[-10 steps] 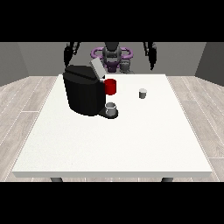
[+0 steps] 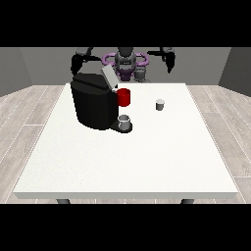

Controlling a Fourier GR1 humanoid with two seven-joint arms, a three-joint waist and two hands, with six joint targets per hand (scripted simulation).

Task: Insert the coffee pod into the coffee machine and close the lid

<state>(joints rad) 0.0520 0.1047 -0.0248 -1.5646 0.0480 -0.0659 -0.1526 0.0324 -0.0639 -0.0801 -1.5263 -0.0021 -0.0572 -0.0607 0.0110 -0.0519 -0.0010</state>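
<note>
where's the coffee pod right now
In the front view the coffee pod stands on the white table, right of centre toward the robot's side. It is apart from the coffee machine and its red part, with neither hand near it.

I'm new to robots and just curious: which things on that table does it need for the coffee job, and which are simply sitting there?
Needed for the job:
- coffee machine, with its lid raised
- small grey coffee pod, standing apart on the table
- red pod holder, part of the machine

Just sitting there:
- grey cup at the machine's base
</note>
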